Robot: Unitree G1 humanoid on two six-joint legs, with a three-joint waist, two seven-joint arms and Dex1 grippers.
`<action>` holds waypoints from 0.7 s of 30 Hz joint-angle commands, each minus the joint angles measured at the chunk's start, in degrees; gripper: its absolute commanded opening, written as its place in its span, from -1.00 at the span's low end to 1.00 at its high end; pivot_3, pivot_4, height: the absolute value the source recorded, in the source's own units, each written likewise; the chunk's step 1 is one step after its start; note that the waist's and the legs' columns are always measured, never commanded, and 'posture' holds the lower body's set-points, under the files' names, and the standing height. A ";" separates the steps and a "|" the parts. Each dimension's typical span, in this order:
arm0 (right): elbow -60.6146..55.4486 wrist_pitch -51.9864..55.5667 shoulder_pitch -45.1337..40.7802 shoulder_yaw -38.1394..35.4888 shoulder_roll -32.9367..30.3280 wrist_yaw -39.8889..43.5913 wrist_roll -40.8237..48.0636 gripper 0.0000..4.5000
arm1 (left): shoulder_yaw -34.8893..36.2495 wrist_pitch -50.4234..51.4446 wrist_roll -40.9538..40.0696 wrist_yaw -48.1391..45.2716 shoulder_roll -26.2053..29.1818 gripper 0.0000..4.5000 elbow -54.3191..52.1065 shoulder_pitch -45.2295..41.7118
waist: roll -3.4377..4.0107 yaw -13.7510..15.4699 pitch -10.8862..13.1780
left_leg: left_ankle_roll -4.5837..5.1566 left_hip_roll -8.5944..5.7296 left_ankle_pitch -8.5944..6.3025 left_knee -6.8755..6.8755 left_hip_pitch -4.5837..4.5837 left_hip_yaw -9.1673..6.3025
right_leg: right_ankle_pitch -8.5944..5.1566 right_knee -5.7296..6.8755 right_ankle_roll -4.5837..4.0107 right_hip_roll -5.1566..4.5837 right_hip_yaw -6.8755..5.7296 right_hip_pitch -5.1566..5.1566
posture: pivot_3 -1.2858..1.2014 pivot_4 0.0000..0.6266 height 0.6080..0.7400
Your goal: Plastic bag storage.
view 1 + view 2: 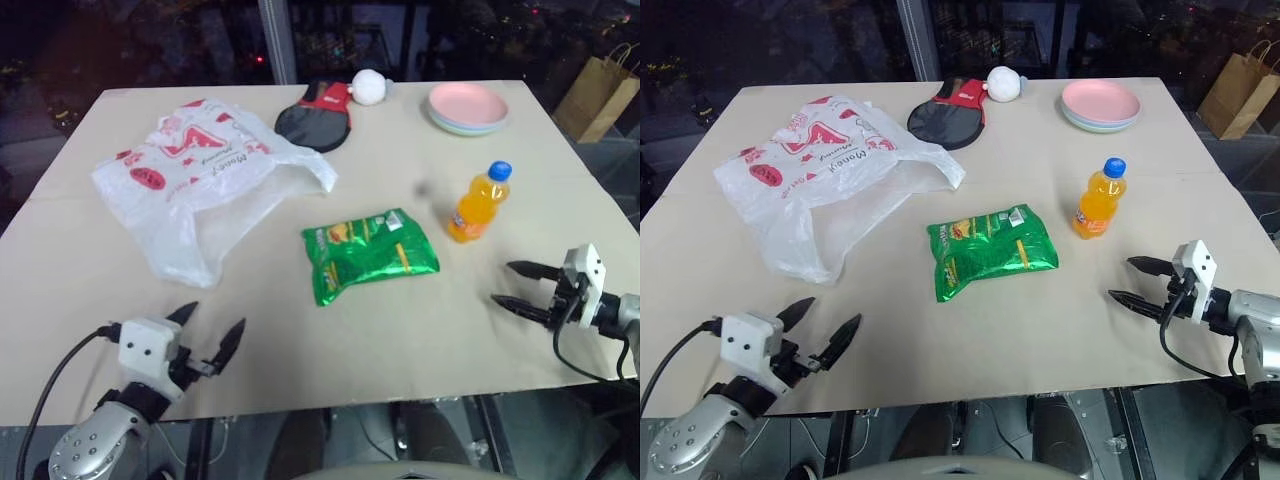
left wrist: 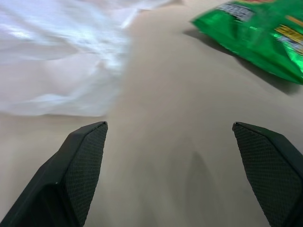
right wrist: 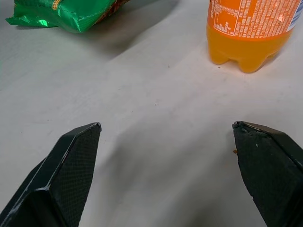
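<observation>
A wide table (image 1: 300,330) covered in plain beige sheeting stands before dark glass panes with a pale upright post between them; beyond its far right corner a paper bag (image 1: 600,90) sits on the floor. The bag (image 1: 200,175), crumpled and translucent white with red logos, lies on the far left of the table, its mouth facing right; red lettering on it seems to read "Money", though it is hard to make out. Just right of it and nearer lies a green packet (image 1: 368,255), its print too small to read. Further right an orange bottle (image 1: 480,203) with a blue cap stands upright, its label unreadable. At the far edge lie a black-and-red paddle (image 1: 315,115), a white ball (image 1: 369,87) touching it, and stacked plates (image 1: 468,107), pink on top. The left gripper (image 1: 210,335) hovers at the near left edge, jaws spread and empty; the right gripper (image 1: 515,285) at the near right, near the bottle, is likewise spread wide and holds nothing.
</observation>
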 commanded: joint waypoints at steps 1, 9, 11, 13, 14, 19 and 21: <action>-3.76 1.44 -0.01 -1.41 -1.09 1.17 2.33 1.00 | 6.66 2.28 -6.97 7.40 -2.94 0.96 -2.51 -3.83 | 0.01 0.05 0.00 | 0.00 0.00 0.00 0.00 0.00 -0.01 | 0.01 0.00 0.02 0.00 -0.01 0.00 | 0.03 -0.52 1.00; -23.13 13.93 0.18 -2.68 -4.22 1.83 12.68 1.00 | 1.26 6.40 -5.49 7.02 0.06 0.96 -0.22 -9.06 | 0.00 0.14 0.00 | 0.00 -0.05 0.00 0.03 -0.01 -0.03 | 0.16 0.02 0.12 0.00 0.01 0.01 | 0.03 -0.52 1.00; -26.11 16.28 -0.44 -3.05 -4.74 0.79 14.55 1.00 | -0.50 6.39 -4.28 7.03 0.46 0.96 1.02 -10.59 | -0.02 0.19 -0.01 | 0.00 -0.05 0.00 0.03 -0.02 -0.06 | 0.16 0.02 0.12 0.00 -0.03 0.01 | 0.03 -0.52 1.00; -28.92 18.12 -1.94 -3.26 -5.25 -0.71 15.96 1.00 | -1.79 6.79 -3.86 7.88 0.00 0.96 2.67 -13.15 | -0.01 0.26 -0.01 | 0.00 -0.04 0.00 0.03 -0.02 -0.08 | 0.16 0.03 0.12 0.01 -0.05 0.01 | 0.03 -0.52 1.00; -30.49 19.20 -2.80 -3.19 -5.29 -1.79 16.79 1.00 | -2.47 6.83 -3.53 8.28 -0.23 0.96 3.58 -14.59 | -0.01 0.28 0.00 | 0.00 -0.04 0.00 0.03 -0.02 -0.09 | 0.16 0.03 0.12 0.01 -0.06 0.01 | 0.03 -0.52 1.00; -37.74 23.28 -5.95 -2.11 -4.04 -6.64 20.58 1.00 | -5.34 6.87 -1.69 10.71 -2.01 0.96 8.64 -21.65 | -0.04 0.49 -0.01 | 0.00 -0.05 0.00 0.03 -0.03 -0.09 | 0.17 0.03 0.11 0.01 -0.06 0.01 | 0.03 -0.52 1.00; -38.92 24.10 -6.23 -1.73 -3.93 -7.56 20.92 1.00 | -5.49 6.92 -2.98 10.44 -3.12 0.96 9.43 -23.15 | -0.09 0.50 -0.04 | 0.00 -0.05 0.00 0.03 -0.08 -0.15 | 0.18 0.02 0.11 0.01 -0.11 0.01 | 0.03 -0.52 1.00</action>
